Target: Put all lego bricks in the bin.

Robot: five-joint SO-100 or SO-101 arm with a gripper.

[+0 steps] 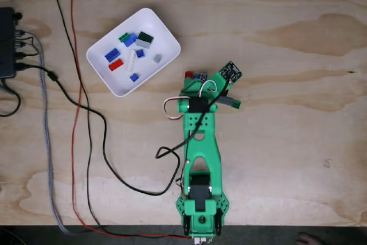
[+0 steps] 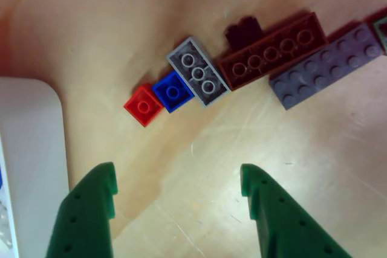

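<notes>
The shallow white rectangular plastic bin [image 1: 163, 41] on the plywood tabletop [image 1: 287, 142] already holds about eight small studded bricks [image 1: 131, 54], so roughly half the job looks done. Just right of the bin, a row waits under the green arm's gripper [image 2: 178, 188], whose fingers stand apart and empty. The close view shows that row plainly: red two-by-two brick [image 2: 144, 105], blue brick [image 2: 173, 91], grey plate [image 2: 198, 71], dark brown plate [image 2: 273, 50], slate plate [image 2: 326, 66]. The fixed view hides part of the row under the arm.
</notes>
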